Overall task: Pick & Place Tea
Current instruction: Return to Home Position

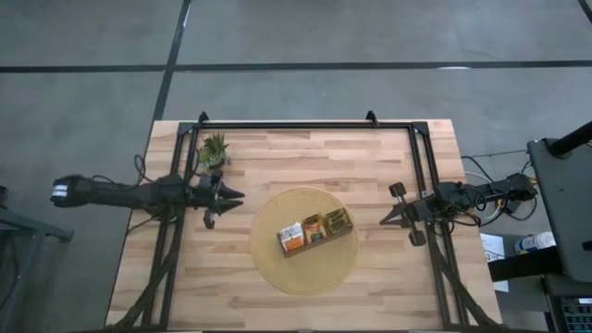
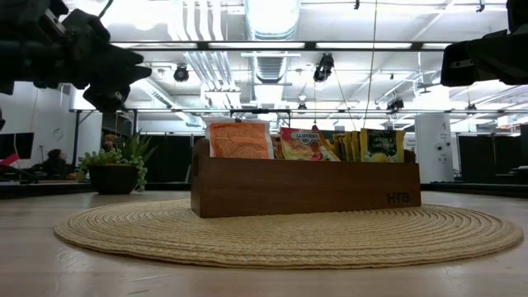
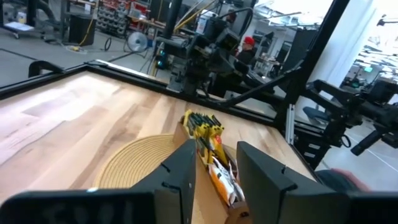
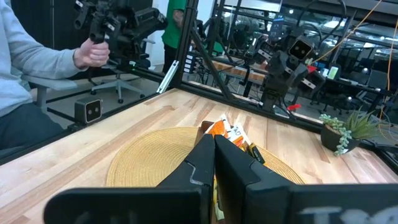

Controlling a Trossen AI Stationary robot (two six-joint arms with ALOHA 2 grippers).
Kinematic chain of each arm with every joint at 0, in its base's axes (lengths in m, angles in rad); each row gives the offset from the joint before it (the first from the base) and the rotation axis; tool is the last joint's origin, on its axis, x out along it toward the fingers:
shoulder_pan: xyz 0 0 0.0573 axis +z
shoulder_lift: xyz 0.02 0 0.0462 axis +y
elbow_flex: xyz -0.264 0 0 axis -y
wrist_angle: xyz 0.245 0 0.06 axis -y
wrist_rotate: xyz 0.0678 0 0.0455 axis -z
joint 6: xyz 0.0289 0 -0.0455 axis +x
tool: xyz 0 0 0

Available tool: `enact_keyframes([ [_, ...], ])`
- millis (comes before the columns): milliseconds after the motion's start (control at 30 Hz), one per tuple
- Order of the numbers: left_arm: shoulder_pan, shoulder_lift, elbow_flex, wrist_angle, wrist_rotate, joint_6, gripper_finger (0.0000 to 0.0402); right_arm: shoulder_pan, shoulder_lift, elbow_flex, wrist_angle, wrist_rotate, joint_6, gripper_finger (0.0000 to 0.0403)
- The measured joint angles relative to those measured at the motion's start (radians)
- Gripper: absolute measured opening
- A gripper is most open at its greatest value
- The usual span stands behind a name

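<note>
Wooden tabletop (image 1: 388,296) looks done: tea (image 1: 314,228) is packed in the tray (image 2: 305,194) on the mid-table mat (image 1: 277,268), left gripper (image 1: 236,196) is held gaping and empty, right gripper (image 1: 387,220) pinched closed and empty, so the taller tea could only get clipped by a low swing home.

This looks like a robotics lab. There is a bare grey concrete floor (image 1: 83,102), exposed white ceiling ducts (image 2: 273,21) and a black metal frame (image 1: 305,123) round the pale plank-topped table (image 1: 213,298). More dark robot rigs (image 3: 208,43) stand beyond, and a seated person in a grey sleeve (image 4: 28,56) grips a black control handle (image 4: 115,22).
</note>
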Motion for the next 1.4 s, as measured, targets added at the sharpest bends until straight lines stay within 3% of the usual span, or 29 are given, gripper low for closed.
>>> enact_keyframes([
  [433, 0.015, -0.114, 0.027, -0.099, 0.014, -0.002, 0.0110, 0.000, 0.000, 0.000, 0.000, 0.000, 0.000, 0.0009],
  [1000, 0.014, -0.385, 0.021, -0.234, 0.015, -0.001, 0.0110, 0.000, 0.000, 0.000, 0.000, 0.000, 0.000, 0.0009],
  [1400, 0.014, -0.385, -0.056, -0.061, 0.012, 0.010, 0.0110, 0.000, 0.000, 0.000, 0.000, 0.000, 0.000, 0.0009],
])
